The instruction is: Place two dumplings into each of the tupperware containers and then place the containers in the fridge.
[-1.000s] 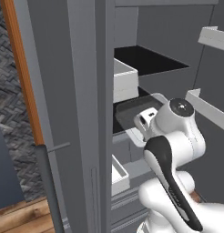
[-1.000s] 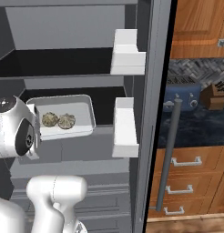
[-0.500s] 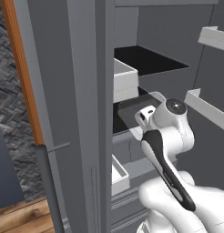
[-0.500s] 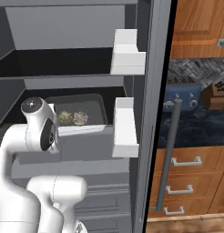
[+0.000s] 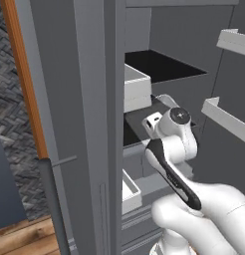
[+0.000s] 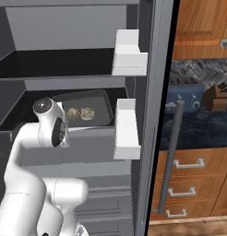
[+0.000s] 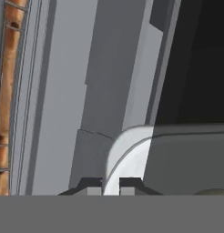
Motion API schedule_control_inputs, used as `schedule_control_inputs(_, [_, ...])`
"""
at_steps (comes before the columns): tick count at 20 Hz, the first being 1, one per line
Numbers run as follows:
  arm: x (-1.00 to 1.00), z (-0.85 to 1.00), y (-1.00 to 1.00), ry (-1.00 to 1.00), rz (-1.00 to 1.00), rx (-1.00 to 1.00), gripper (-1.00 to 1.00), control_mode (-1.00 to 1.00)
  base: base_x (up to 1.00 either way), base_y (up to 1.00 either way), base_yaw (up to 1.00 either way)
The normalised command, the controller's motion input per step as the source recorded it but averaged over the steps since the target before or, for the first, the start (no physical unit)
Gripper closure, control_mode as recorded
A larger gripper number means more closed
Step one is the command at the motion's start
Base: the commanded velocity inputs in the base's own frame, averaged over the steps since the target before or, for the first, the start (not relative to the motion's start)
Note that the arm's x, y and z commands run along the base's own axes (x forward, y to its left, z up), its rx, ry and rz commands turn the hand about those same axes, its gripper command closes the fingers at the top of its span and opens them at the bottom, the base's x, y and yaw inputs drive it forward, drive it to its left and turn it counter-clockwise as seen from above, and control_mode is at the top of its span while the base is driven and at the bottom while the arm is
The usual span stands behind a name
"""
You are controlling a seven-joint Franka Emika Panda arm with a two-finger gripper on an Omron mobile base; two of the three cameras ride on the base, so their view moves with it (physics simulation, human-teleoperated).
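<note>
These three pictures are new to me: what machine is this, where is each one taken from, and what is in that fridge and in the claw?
The machine is a white robot arm on a drivable base, in a rendered kitchen. It faces an open grey fridge. Two pictures come from cameras on the base, behind the arm to its left and right. The third comes from a camera on the hand, looking along its gripper.

At the fridge's middle dark shelf, jutting past its edge, the arm holds a shallow grey tupperware container holding two beige dumplings. White door bins hang on the open door beside it.

In the hand picture the gripper's two dark fingertips pinch the container's pale rim, so the gripper is shut on the container.
</note>
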Motion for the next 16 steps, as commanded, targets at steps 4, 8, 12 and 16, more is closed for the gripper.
schedule_control_inputs(4, [0.79, 0.0, -0.14, 0.0, 0.03, 0.0, 1.0, -1.0, 0.0, 0.0, 0.0])
schedule_control_inputs(8, [0.7, 0.0, -0.06, 0.0, 0.06, 0.0, 1.0, -1.0, 0.0, 0.0, 0.0])
schedule_control_inputs(12, [0.72, -0.09, 0.0, 0.01, 0.05, 0.0, 1.0, -1.0, 0.0, 0.0, 0.0])
schedule_control_inputs(16, [0.74, -0.4, 0.0, 0.02, 0.05, 0.0, 1.0, -1.0, 0.0, 0.0, 0.0])
